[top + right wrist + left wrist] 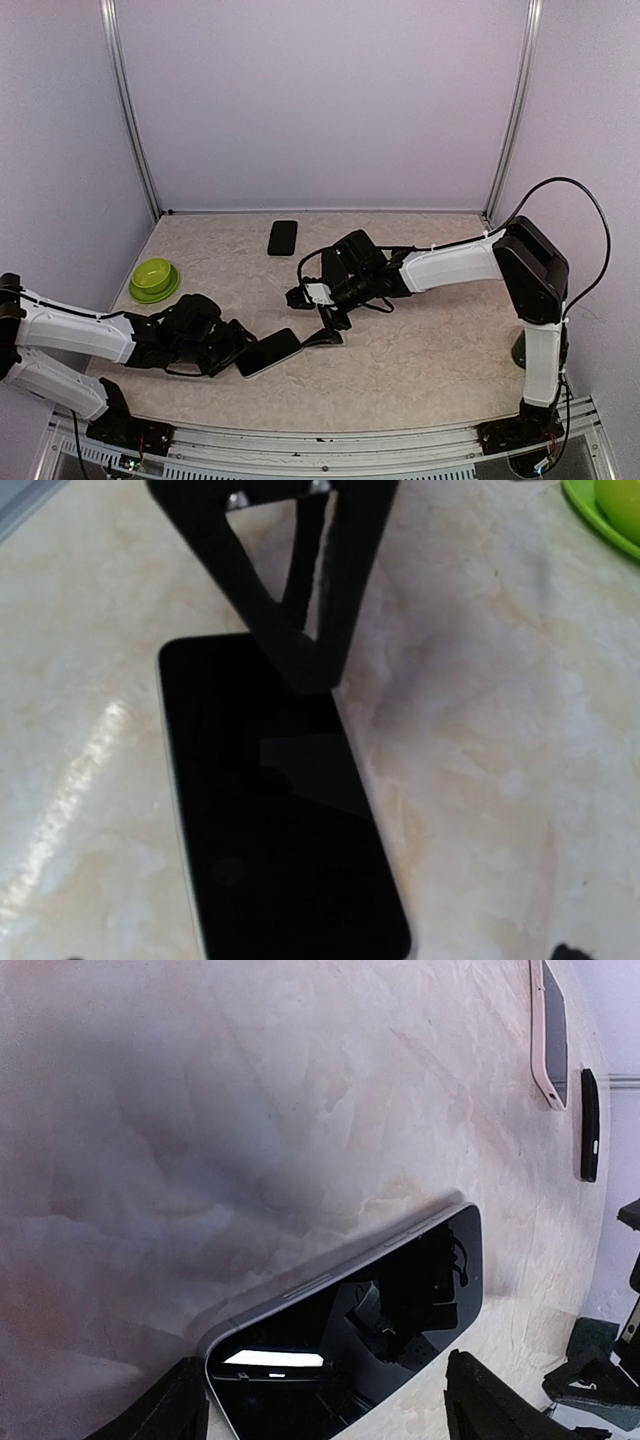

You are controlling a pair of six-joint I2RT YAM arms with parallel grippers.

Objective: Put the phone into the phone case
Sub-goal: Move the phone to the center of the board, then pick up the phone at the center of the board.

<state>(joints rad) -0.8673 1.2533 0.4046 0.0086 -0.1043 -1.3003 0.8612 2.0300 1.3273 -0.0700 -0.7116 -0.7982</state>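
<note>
The phone (pixel 268 353) is lying screen up on the marbled worktop (pixel 430 350), near the front edge and left of centre. It is slanting, its left end pointing nearer and its right end farther.

The left tool (pixel 238 352) is lying low at that left end with its fingers spread. In its wrist view one finger (pixel 165 1410) is touching the phone's (pixel 380 1320) corner, while the other is standing just clear with a strip of worktop showing between. It is pinching nothing.

The right tool (pixel 312 318) is hanging just beside the phone's right end, spread wide and gripping nothing. Its nearer finger is reaching down to the worktop, its tip just beside the phone. In the right wrist view a black triangular finger frame is overlapping one end of the dark screen (pixel 280 820).

The phone case (pixel 283 237), black, is lying flat toward the far edge, well apart from the phone. The right tool, its white arm (pixel 450 265) and a loop of black cable (pixel 299 268) are crowding the worktop just right of the line between phone and case.

A green bowl (pixel 154 279) is sitting near the left wall, far-left of the left tool, and is also showing in the right wrist view's top right corner (pixel 605 505).
</note>
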